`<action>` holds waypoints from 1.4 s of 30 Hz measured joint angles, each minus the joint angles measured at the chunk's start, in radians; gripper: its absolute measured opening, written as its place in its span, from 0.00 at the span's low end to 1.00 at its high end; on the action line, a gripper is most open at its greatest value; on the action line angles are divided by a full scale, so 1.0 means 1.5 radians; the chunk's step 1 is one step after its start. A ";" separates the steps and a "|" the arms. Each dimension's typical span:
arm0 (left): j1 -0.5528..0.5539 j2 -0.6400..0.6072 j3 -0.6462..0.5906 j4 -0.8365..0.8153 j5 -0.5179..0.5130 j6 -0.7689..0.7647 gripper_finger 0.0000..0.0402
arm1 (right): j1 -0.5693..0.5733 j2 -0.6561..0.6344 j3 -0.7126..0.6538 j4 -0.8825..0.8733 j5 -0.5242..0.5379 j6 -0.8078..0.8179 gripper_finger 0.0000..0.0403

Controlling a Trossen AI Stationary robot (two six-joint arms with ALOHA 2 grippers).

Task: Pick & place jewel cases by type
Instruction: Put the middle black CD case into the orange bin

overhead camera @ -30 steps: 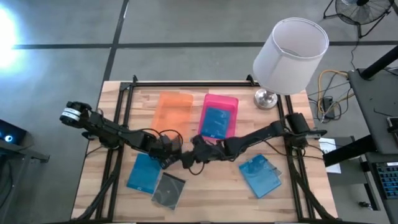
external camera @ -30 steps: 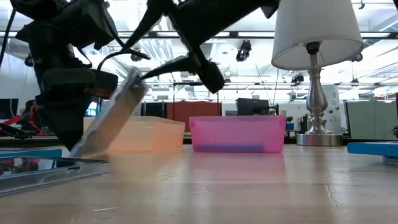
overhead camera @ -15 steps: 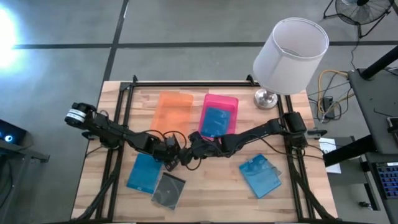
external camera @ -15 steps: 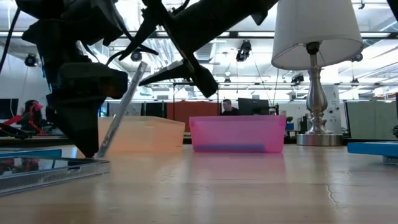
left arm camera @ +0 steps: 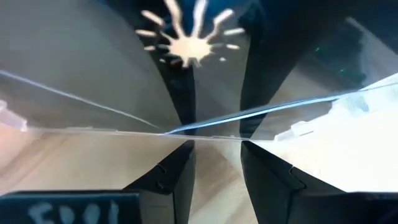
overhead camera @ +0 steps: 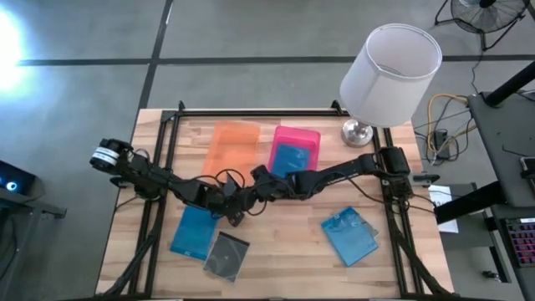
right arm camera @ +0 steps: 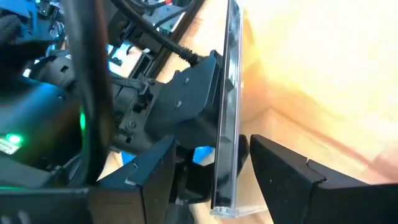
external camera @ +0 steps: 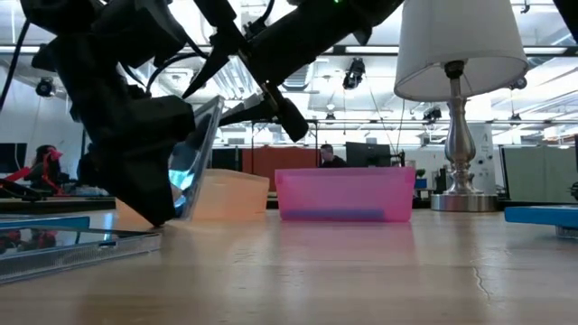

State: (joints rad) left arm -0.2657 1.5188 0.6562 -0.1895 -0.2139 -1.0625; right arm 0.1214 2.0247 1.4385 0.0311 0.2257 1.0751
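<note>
The pink tray point(overhead camera: 294, 140) holds one blue case point(overhead camera: 290, 163). The orange tray point(overhead camera: 233, 145) has nothing inside. The left gripper point(overhead camera: 233, 210) pinches a clear case point(external camera: 195, 158) on edge above the table point(overhead camera: 288, 242). The right gripper point(overhead camera: 255, 189) is open around it.

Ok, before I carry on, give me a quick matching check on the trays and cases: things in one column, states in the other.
Things:
1. pink tray
2. orange tray
3. dark grey jewel case
4. jewel case between the arms

States:
a. nearly upright
b. nothing visible inside
c. lying flat
d. holds a blue jewel case

Pairs: 1-d, 2-b, 3-c, 4-a
</note>
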 joint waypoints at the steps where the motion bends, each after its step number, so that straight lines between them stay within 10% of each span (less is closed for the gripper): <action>1: 0.000 0.000 -0.003 0.004 -0.006 -0.005 0.29 | -0.001 0.000 0.001 -0.001 -0.006 -0.004 0.50; 14: -0.028 0.000 -0.016 0.075 -0.071 0.029 0.29 | -0.002 -0.002 0.001 -0.120 -0.031 -0.051 0.47; 27: -0.048 -0.009 -0.015 0.089 -0.086 0.024 0.29 | -0.015 -0.001 0.000 -0.123 0.016 -0.128 0.07; 42: -0.221 -0.226 -0.014 -0.021 -0.285 -0.114 0.29 | -0.007 -0.065 -0.002 -0.154 -0.048 -0.056 0.05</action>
State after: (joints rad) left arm -0.5977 1.1796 0.6353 -0.2207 -0.6408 -1.2335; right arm 0.1104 1.9266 1.4357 -0.1998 0.1530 0.9903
